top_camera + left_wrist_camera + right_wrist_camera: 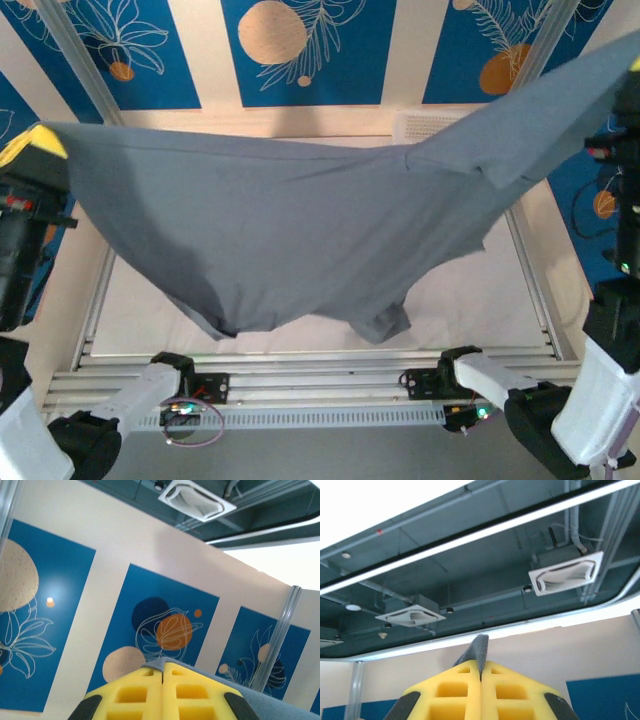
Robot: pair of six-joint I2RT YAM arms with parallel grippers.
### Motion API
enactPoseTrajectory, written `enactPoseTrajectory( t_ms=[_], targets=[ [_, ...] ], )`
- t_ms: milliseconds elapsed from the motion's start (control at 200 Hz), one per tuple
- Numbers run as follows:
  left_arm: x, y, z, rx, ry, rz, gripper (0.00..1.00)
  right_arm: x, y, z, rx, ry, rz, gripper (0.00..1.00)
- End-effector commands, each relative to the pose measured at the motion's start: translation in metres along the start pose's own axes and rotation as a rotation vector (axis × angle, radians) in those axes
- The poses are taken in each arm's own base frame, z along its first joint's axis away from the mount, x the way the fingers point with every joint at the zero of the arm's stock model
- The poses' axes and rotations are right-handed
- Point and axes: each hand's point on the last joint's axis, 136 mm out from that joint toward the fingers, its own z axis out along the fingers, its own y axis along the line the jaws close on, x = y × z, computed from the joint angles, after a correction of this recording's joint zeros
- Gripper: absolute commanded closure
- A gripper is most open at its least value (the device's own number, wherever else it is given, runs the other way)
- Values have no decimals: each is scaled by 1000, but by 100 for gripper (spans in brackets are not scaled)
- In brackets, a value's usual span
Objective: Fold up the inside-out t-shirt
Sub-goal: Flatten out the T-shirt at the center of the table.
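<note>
The slate-grey inside-out t-shirt (300, 230) hangs in the air, stretched wide between my two grippers. Its lower edge and one sleeve sag toward the white table top (470, 300). My left gripper (30, 143) holds one corner high at the far left, yellow pads shut on the cloth. In the left wrist view the gripper (163, 667) pinches a grey edge (260, 692) that trails off to the right. My right gripper (635, 64) holds the other end higher, at the right edge. In the right wrist view the gripper (481, 666) is shut on a narrow fold of the t-shirt (478, 647).
A white plastic basket (430, 122) stands at the back right, partly hidden behind the shirt. Aluminium rails (320, 385) run along the near edge by both arm bases, and more rail (535, 280) borders the right side. Both wrist cameras point up at wall and ceiling.
</note>
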Motion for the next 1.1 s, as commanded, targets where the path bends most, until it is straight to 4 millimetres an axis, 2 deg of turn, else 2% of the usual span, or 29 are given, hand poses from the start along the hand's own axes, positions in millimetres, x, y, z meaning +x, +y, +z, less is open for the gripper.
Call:
enactPoseTrajectory(
  t_ms=[0,85,185,265,355,495,535,570,590,640,670,705,750,770,810,850,950,955,970,975,985,990,995,1005,1010,1015,1095],
  targets=[
    [5,12,10,-63,0,39,100,1,4,6,-29,-14,-15,100],
    [22,20,26,-88,42,47,100,28,-2,19,-16,39,-32,100],
    [59,38,60,-143,117,78,100,93,-18,44,13,163,-56,100],
    [101,65,96,-232,191,121,100,167,-34,64,39,291,-48,100],
    [157,97,139,-319,275,166,100,263,-55,79,75,440,-23,100],
    [228,146,199,-412,360,232,100,408,-87,83,150,662,-31,100],
    [248,163,214,-441,397,239,100,440,-91,82,155,709,-45,100],
    [265,179,226,-466,427,233,100,465,-92,82,150,739,-60,93],
    [274,188,232,-474,444,222,93,477,-92,83,143,752,-71,87],
    [292,206,247,-472,479,191,66,504,-87,89,95,790,-109,65],
    [300,215,253,-464,494,174,54,519,-87,91,76,828,-129,53],
    [304,222,258,-452,502,146,41,529,-86,95,61,877,-141,42],
    [303,226,261,-431,505,111,33,540,-85,96,48,943,-147,36],
    [301,226,261,-420,505,99,31,540,-84,97,38,958,-150,35],
    [296,222,258,-399,502,75,29,521,-78,101,15,944,-128,33],
    [292,214,253,-377,505,53,26,515,-79,96,9,961,-73,33],
    [293,186,232,-284,547,-50,26,496,-49,67,-216,1064,-42,33],
    [294,185,231,-281,552,-57,26,500,-48,62,-223,1084,-31,33],
    [295,179,227,-264,562,-78,26,490,-43,60,-257,1078,-45,34],
    [297,178,225,-261,568,-84,26,497,-44,54,-258,1101,-36,34],
    [299,175,223,-252,579,-98,26,495,-42,51,-268,1108,-37,34],
    [300,173,221,-248,582,-105,26,487,-39,53,-278,1092,-45,33],
    [302,172,219,-245,591,-111,26,493,-40,47,-278,1116,-36,33],
    [305,169,216,-239,604,-124,26,489,-37,44,-286,1120,-37,34],
    [305,167,214,-235,607,-128,26,482,-36,45,-291,1106,-43,34],
    [307,166,212,-234,614,-133,26,487,-36,40,-292,1126,-35,34],
    [337,143,182,-214,722,-160,28,471,-27,6,-283,1206,8,34]
  ],
)
